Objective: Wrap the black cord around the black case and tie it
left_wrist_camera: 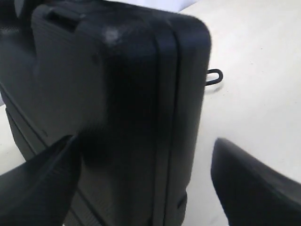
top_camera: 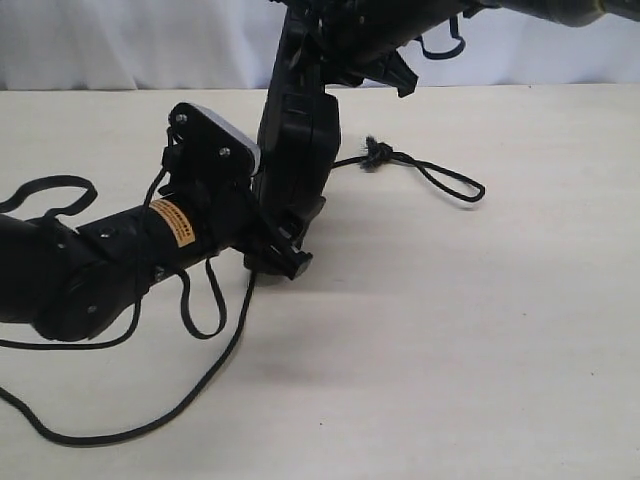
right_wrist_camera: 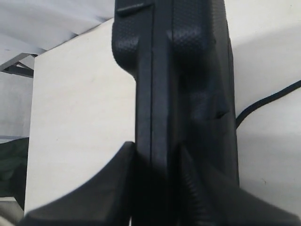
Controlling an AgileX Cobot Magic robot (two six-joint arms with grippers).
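The black case (top_camera: 298, 140) stands on edge, tilted, above the cream table. My right gripper (top_camera: 302, 40) comes down from above and is shut on its upper edge; in the right wrist view (right_wrist_camera: 155, 146) both fingers press the case (right_wrist_camera: 178, 70). My left gripper (top_camera: 285, 255) is at the case's lower end, open, and straddles the case (left_wrist_camera: 122, 84). One of the left gripper's fingers (left_wrist_camera: 254, 188) stands apart from it. The black cord (top_camera: 150, 428) trails over the table under the left arm. Its frayed knot (top_camera: 377, 152) and loop (top_camera: 455, 183) lie right of the case.
Short black cables (top_camera: 55, 190) loop along the left arm, which lies low across the table's left side. A white cloth backdrop (top_camera: 120, 45) hangs behind the table's far edge. The cord's loop (left_wrist_camera: 214, 76) peeks past the case in the left wrist view.
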